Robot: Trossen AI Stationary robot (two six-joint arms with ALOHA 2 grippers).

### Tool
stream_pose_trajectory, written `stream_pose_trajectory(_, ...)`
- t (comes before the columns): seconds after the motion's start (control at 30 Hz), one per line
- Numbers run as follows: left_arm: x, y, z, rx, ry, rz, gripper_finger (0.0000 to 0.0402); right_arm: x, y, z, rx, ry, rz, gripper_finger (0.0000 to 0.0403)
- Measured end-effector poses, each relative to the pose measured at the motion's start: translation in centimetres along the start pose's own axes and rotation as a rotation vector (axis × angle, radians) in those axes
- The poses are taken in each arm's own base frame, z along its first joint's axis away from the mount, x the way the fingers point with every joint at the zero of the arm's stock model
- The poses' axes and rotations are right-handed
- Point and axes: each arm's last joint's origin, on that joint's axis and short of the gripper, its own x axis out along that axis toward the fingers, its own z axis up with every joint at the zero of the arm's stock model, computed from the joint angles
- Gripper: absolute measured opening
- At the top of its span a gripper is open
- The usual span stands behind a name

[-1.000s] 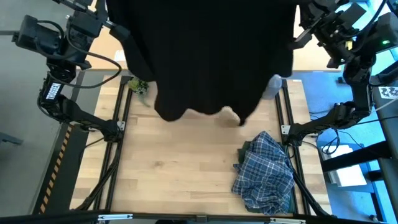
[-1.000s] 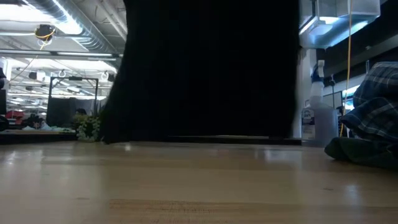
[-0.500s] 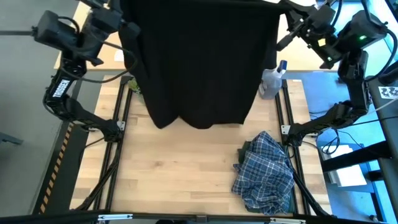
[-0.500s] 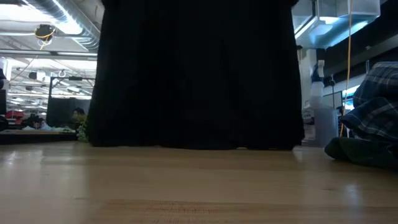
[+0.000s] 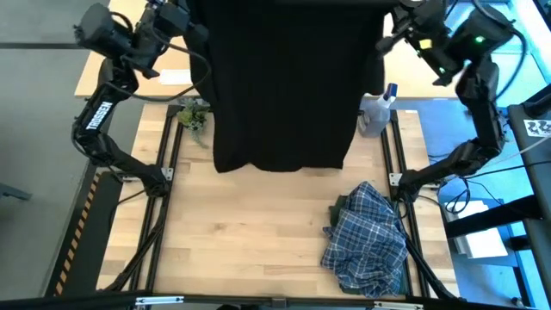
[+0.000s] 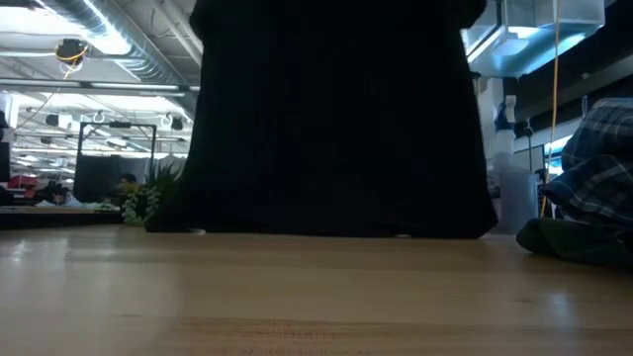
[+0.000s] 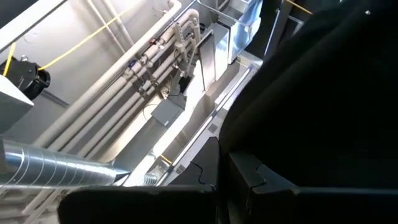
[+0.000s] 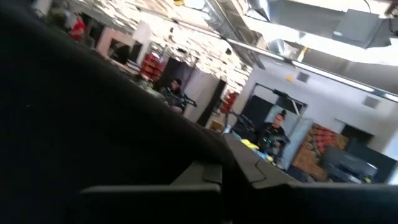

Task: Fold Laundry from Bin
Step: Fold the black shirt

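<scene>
the left gripper (image 5: 191,19) and right gripper (image 5: 389,24) were each clamped shut on a top corner of the black garment (image 5: 284,86), held high and apart, apparently to let it hang flat for folding. below the fingers the cloth hung as a broad, smooth dark sheet, its hem touching the table (image 5: 258,232). the plaid shirt (image 5: 366,237) lay crumpled well clear.

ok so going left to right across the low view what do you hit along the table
small green plant → black garment hanging down to the table → clear spray bottle → plaid shirt heaped on the dark olive-green garment
</scene>
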Motion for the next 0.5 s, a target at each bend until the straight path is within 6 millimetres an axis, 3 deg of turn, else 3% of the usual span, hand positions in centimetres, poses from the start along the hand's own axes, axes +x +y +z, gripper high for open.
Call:
stream_pose_trajectory(0.3, 2.7, -1.4, -2.4, 0.176, 0.016, -0.007, 0.0000, 2.9, -1.7, -1.8, -0.031, 0.021, -0.116, 0.0000)
stream_pose_trajectory(0.5, 2.7, 0.0, -2.6, 0.234, -0.019, 0.058, 0.0000, 2.6, -3.0, -1.2, -0.026, -0.078, -0.146, 0.0000)
